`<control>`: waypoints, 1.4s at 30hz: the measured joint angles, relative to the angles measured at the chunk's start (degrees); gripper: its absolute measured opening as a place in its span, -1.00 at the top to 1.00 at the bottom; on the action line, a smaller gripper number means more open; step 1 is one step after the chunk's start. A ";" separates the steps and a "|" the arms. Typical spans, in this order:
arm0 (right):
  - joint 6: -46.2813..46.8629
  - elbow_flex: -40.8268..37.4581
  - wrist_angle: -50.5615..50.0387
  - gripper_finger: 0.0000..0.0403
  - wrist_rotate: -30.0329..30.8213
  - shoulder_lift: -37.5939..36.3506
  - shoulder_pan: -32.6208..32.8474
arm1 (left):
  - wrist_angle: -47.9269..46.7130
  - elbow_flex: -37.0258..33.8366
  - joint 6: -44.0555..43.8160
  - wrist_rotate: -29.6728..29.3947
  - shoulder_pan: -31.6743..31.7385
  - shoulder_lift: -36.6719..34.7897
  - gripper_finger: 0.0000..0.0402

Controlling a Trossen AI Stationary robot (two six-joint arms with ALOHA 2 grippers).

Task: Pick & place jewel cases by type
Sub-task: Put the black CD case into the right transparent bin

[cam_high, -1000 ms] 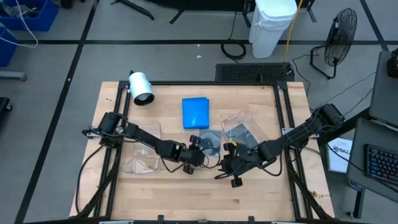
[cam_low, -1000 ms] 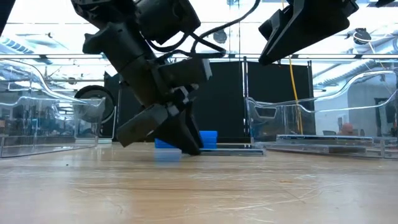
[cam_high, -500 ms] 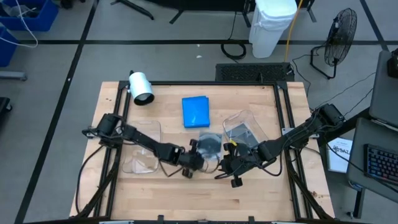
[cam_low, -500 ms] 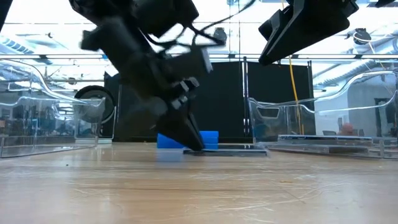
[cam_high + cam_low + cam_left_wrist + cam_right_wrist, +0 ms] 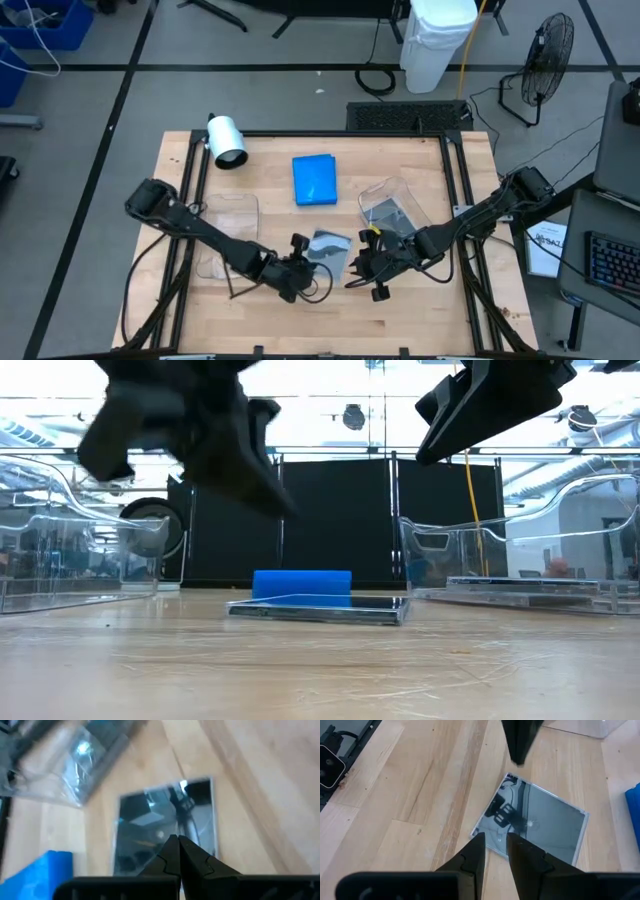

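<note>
Dark jewel case (image 5: 327, 249) lies flat on the desk (image 5: 260, 310), ungrasped: left gripper (image 5: 298, 243) closed empty beside it, right gripper (image 5: 495, 851) slightly parted nearby.

A grey translucent jewel case (image 5: 326, 249) lies flat on the wooden table just below centre, turned a little askew, its glossy lid mirroring what is overhead. At twelve o'clock from it, near but apart, a bright blue block lies flat. At two o'clock, a dark jewel case (image 5: 388, 213) rests inside a clear tray.
</note>
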 joint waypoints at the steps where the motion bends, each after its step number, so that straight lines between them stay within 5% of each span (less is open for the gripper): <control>1: 0.13 0.00 -0.02 0.64 0.00 0.00 0.00 | -0.02 0.00 -0.24 -0.09 -0.21 -1.04 1.00; 6: -4.63 -0.86 -0.16 0.61 -0.09 2.84 0.13 | -3.33 0.22 -2.83 -0.90 -0.05 -3.96 0.99; 11: -9.58 -1.25 -1.37 0.46 2.53 9.78 0.29 | -18.26 0.20 2.89 -0.89 0.50 -4.12 0.94; 18: -8.09 -1.18 0.12 0.48 2.87 14.04 -1.36 | -33.93 0.01 -9.91 3.67 4.29 -4.12 0.97; 32: -11.69 -1.07 2.09 0.46 6.34 17.07 -5.59 | -12.81 -11.19 -8.40 12.83 12.22 -4.14 0.96; 42: -17.13 -1.18 14.54 0.46 6.72 17.18 -6.50 | 2.30 -14.62 -8.28 15.78 12.19 -3.62 0.94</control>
